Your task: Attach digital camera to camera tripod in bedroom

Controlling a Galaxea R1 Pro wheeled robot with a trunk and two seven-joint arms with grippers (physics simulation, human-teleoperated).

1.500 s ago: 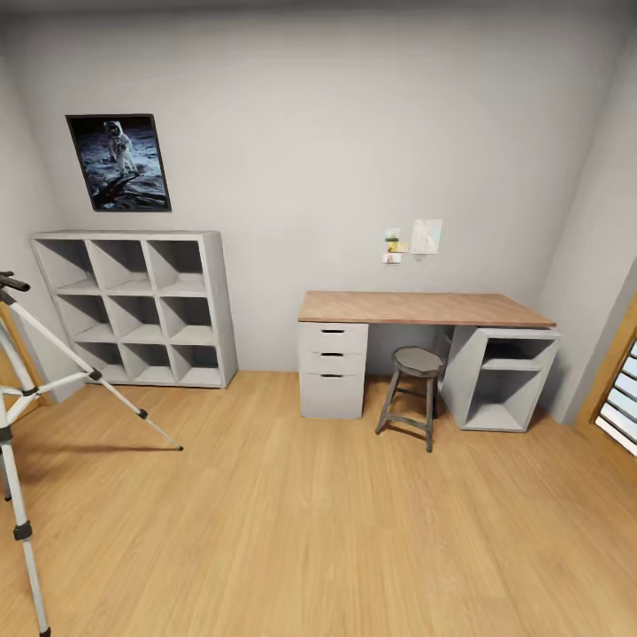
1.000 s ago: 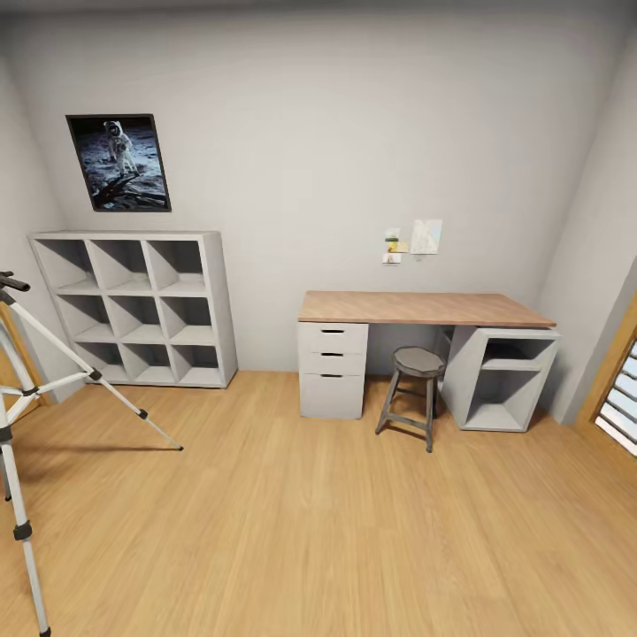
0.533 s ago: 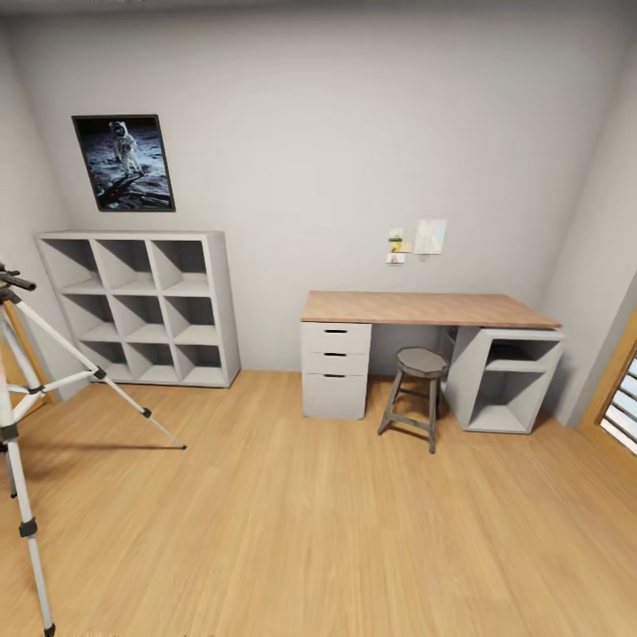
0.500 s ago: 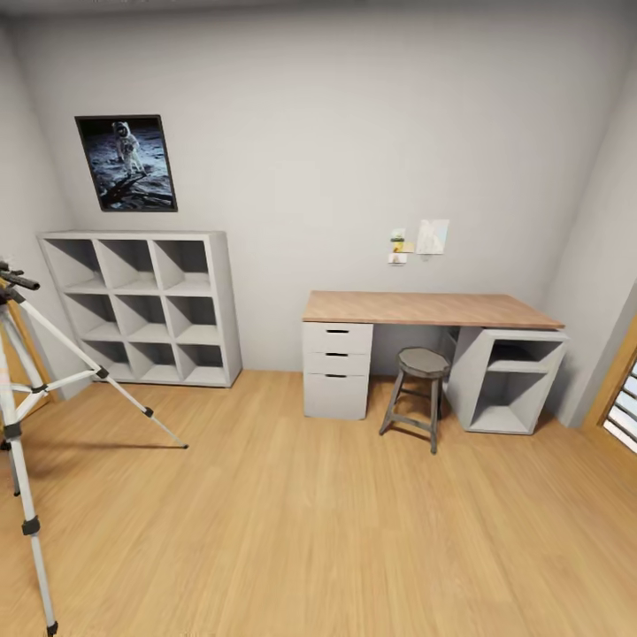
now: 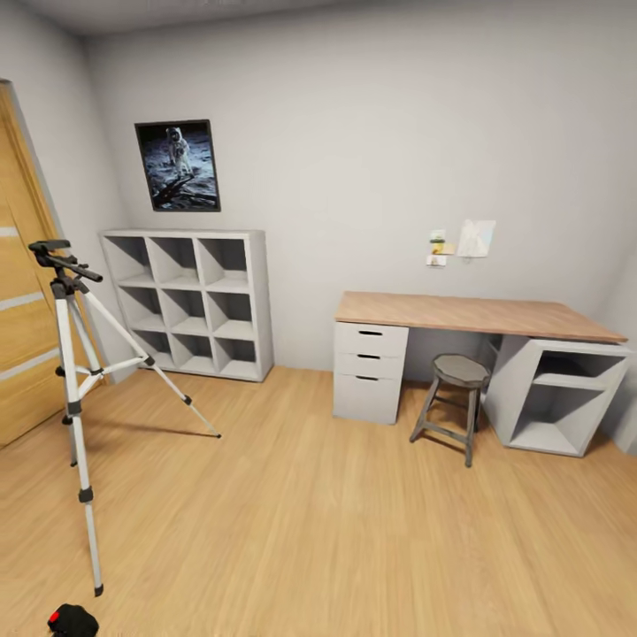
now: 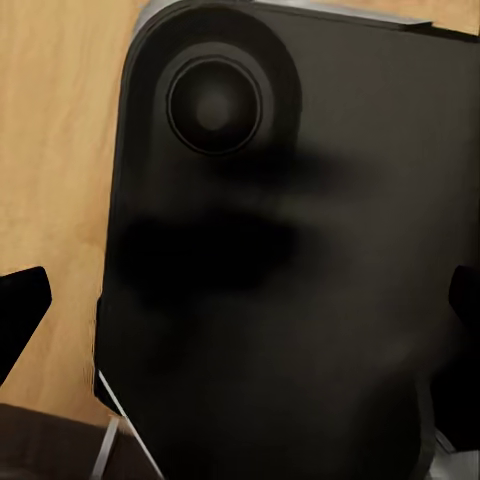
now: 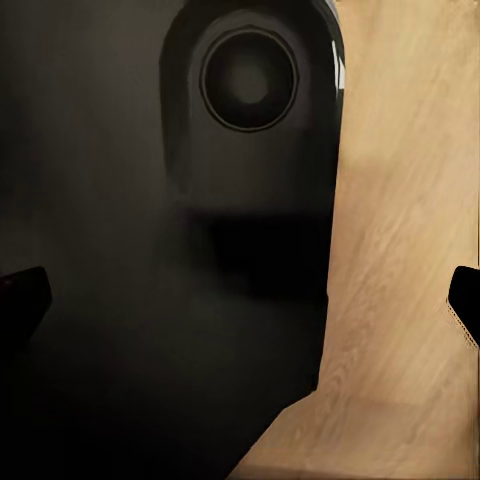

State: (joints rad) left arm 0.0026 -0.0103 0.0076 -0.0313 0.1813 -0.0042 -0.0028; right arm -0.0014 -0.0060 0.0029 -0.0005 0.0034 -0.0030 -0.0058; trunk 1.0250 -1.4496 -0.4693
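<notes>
As the view swings left, camera tripod (image 5: pixel 74 389) shows whole — digital camera (image 5: pixel 72 621) appears.

Pale grey walls (image 5: pixel 354 133), light wood plank floor (image 5: pixel 336 522). Wooden door (image 5: pixel 22 292) on the left wall. Framed astronaut poster (image 5: pixel 178 165) on the back wall, above a grey nine-cube shelf (image 5: pixel 188 303) standing against it. To its right, a wood-topped desk (image 5: pixel 473 315): three grey drawers (image 5: pixel 369 372) at one end, an open grey unit (image 5: pixel 557 398) at the other. Round dark stool (image 5: pixel 451 402) in front, between them. Small paper notes (image 5: pixel 462 241) pinned above the desk. Light even, shadows soft.
</notes>
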